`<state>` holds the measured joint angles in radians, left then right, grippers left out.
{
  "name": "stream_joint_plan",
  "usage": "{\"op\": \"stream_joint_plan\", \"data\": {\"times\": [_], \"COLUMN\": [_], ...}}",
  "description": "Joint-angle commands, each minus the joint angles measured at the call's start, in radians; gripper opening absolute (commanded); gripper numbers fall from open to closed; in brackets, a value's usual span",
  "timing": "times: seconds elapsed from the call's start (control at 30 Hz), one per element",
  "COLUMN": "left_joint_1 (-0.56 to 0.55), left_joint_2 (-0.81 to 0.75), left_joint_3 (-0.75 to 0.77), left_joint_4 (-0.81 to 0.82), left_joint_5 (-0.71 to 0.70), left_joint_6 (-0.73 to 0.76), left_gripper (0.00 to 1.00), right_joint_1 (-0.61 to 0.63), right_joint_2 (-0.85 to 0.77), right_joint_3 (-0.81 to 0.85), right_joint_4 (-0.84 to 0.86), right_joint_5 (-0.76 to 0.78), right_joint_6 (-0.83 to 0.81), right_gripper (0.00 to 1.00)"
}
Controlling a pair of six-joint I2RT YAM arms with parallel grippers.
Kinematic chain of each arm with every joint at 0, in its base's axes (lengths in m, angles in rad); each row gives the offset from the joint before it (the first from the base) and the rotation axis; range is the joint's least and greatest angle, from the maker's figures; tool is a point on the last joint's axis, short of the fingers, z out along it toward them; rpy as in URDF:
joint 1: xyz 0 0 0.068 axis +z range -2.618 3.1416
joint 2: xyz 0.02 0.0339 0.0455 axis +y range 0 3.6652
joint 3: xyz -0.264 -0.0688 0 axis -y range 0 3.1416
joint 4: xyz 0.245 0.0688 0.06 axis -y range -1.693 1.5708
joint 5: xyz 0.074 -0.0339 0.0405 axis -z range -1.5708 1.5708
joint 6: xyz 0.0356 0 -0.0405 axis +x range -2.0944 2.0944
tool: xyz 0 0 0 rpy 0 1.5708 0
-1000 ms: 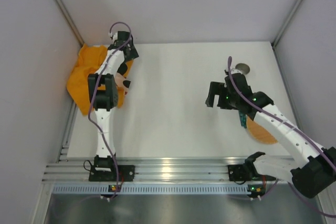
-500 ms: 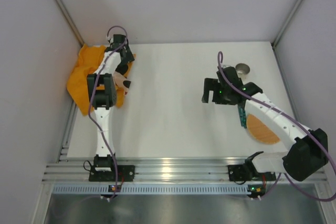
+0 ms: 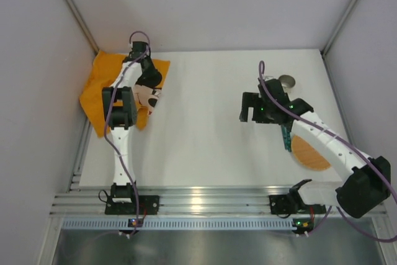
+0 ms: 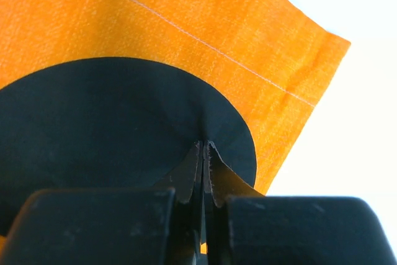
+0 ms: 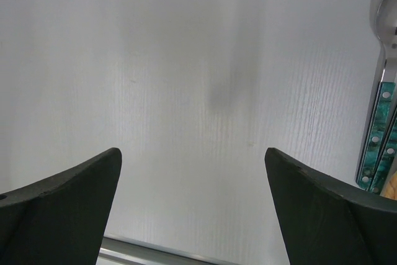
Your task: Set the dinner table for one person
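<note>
The dinner table (image 3: 205,110) is a large white top. At its far left lies an orange cloth (image 3: 99,94) with a cartoon print. My left gripper (image 3: 154,75) is shut on it. In the left wrist view the left gripper (image 4: 205,153) pinches a raised fold in a black printed disc on the cloth (image 4: 186,23), whose hemmed corner lies on the table (image 4: 353,128). My right gripper (image 3: 247,111) hovers open over bare table right of centre. In the right wrist view the right gripper (image 5: 192,153) has nothing between its jaws, only the table (image 5: 186,60).
Teal-handled cutlery (image 3: 286,138) lies by the right arm, beside a round orange-brown plate (image 3: 309,153). The cutlery (image 5: 378,134) shows at the right edge of the right wrist view. A small metal cup (image 3: 286,81) stands at the far right. Grey walls enclose three sides.
The left gripper has shut on the orange cloth, and the cloth's far corner now spreads out to the right. The right arm swung slightly left, then held still.
</note>
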<state>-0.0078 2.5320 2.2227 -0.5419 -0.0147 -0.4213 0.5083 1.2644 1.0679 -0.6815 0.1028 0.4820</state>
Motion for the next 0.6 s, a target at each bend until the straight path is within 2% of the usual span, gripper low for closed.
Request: {"op": "stream_joint_plan", "data": {"times": [0.0, 0.23, 0.33, 0.53, 0.57], "left_joint_1": [-0.072, -0.187, -0.250, -0.447, -0.515], "left_joint_2": [-0.038, -0.162, -0.242, -0.429, -0.465], "left_joint_3": [-0.106, -0.394, -0.596, -0.822, -0.839], "left_joint_4": [-0.046, -0.055, -0.032, 0.054, 0.065], "left_joint_5": [0.179, 0.271, 0.283, 0.311, 0.314], "left_joint_6": [0.059, 0.099, 0.089, -0.006, -0.051], "left_gripper": [0.00, 0.00, 0.00, 0.00, 0.00], "right_joint_1": [0.004, 0.004, 0.006, 0.006, 0.006], "right_joint_2": [-0.065, -0.164, -0.233, -0.388, -0.422], "right_joint_3": [-0.006, -0.086, -0.121, -0.207, -0.218], "right_joint_4": [-0.003, -0.007, -0.023, -0.059, -0.065], "right_joint_5": [-0.006, -0.014, -0.015, -0.026, -0.031], "right_joint_6": [0.001, 0.018, 0.032, 0.055, 0.056], "right_gripper": [1.00, 1.00, 1.00, 1.00, 1.00]}}
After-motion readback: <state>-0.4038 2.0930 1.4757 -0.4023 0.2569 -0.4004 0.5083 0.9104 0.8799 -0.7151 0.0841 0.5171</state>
